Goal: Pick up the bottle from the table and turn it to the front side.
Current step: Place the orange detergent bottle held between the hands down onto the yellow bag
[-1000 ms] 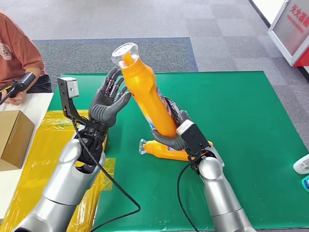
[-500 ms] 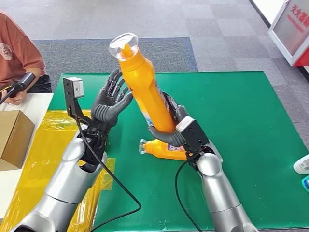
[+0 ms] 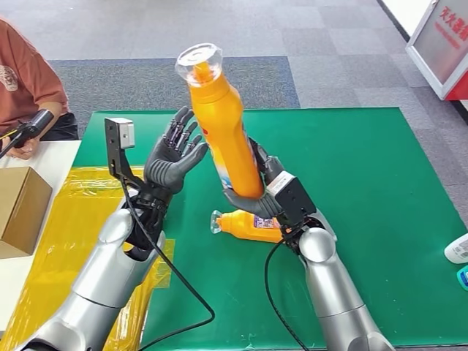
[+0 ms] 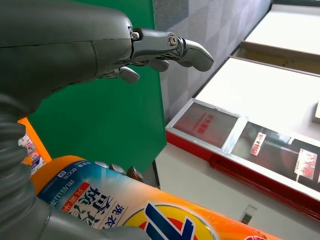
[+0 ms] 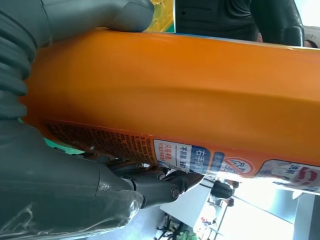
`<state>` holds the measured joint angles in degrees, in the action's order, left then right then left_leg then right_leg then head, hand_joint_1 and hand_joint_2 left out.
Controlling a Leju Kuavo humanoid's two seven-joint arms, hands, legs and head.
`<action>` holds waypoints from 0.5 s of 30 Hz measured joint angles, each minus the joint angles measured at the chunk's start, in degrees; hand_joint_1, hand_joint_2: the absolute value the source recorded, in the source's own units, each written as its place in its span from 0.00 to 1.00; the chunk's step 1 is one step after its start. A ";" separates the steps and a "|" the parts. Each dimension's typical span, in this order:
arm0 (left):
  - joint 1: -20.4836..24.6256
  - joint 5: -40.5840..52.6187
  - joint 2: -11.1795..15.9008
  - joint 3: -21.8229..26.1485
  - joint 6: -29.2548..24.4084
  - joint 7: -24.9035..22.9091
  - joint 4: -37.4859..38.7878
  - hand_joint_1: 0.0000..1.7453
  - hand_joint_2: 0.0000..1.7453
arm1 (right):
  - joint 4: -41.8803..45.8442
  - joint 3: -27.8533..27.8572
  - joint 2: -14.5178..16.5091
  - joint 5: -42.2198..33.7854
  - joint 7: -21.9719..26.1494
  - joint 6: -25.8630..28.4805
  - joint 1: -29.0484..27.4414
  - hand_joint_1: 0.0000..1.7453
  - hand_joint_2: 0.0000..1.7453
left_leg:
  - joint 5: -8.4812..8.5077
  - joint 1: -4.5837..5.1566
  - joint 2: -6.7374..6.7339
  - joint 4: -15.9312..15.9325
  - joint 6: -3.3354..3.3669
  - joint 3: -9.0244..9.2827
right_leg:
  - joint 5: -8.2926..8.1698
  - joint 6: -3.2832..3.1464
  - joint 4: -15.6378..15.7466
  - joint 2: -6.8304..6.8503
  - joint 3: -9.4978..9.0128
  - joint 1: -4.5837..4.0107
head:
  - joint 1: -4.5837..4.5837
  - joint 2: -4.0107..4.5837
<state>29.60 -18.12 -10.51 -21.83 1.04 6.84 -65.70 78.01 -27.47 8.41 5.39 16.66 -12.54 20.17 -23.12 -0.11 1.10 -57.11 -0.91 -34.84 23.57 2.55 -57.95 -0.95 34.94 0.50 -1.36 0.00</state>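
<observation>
Bottle (image 3: pixel 224 124) stands nearly upright above the green mat (image 3: pixel 375 190), gripped low by my right hand (image 3: pixel 255 191) so the label can be turned. My left hand (image 3: pixel 175 156), at its nine o'clock, waits with fingers spread, just beside it. My right fingers are mostly hidden behind the bottle. A second bottle (image 3: pixel 248 225) lies half-covered beneath.

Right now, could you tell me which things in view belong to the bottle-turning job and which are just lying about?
Part of the job:
- orange bottle, held raised by the right hand
- left hand, open beside it
- green mat

Lying about:
- second orange bottle on its side on the mat
- cardboard box
- yellow sheet
- white object at the mat's edge
</observation>
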 joint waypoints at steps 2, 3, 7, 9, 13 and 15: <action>-0.12 -1.12 0.05 0.05 0.50 0.15 -0.08 0.00 1.00 | -0.13 0.01 0.00 -0.04 0.01 0.10 -0.01 1.00 1.00 | 0.00 0.00 0.00 0.00 0.00 0.00 | 0.00 0.00 0.00 0.00 0.00 0.00 | -0.01 0.00; -0.25 -1.68 0.09 0.09 0.82 0.20 -0.29 0.00 1.00 | -0.28 0.04 0.00 -0.03 -0.01 0.31 -0.01 1.00 1.00 | 0.00 0.00 0.00 0.00 0.00 0.00 | 0.00 0.00 0.00 0.00 0.00 0.00 | 0.00 0.00; -0.85 -2.83 0.15 -0.16 2.20 -0.32 -2.48 0.00 1.00 | -1.77 0.33 -0.05 0.60 -0.23 1.93 0.05 1.00 1.00 | 0.00 0.00 0.00 0.00 0.00 -0.01 | 0.00 0.00 0.00 0.00 0.00 0.00 | -0.01 0.00; -1.03 -2.95 0.05 -0.74 2.58 -1.00 -3.62 0.00 1.00 | -2.86 0.49 -0.07 1.39 -0.24 2.64 0.14 1.00 1.00 | 0.00 0.00 0.00 0.00 0.00 -0.02 | 0.00 0.00 0.00 0.00 0.00 0.00 | -0.01 0.00; -1.29 -3.04 -0.19 -2.73 2.88 -1.70 -4.93 0.00 1.00 | -5.43 0.61 -0.03 3.10 -0.24 3.89 0.50 1.00 1.00 | 0.00 0.00 0.00 0.00 0.00 -0.03 | 0.00 0.00 0.00 0.01 0.00 0.00 | -0.01 0.00; -1.31 -3.16 -0.24 -3.31 2.88 -1.93 -5.11 0.00 1.00 | -6.62 0.63 -0.02 3.57 -0.20 4.45 1.06 1.00 1.00 | 0.00 0.00 0.00 0.00 0.00 -0.03 | -0.01 -0.02 0.00 0.00 0.03 0.00 | -0.01 0.00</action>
<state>28.29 -21.27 -10.74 -25.13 3.92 4.91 -70.81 71.39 -26.85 8.39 8.96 16.46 -8.09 21.24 -23.11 -0.11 1.10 -57.11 -0.91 -34.87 23.56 2.53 -57.95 -0.96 34.97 0.51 -1.36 0.00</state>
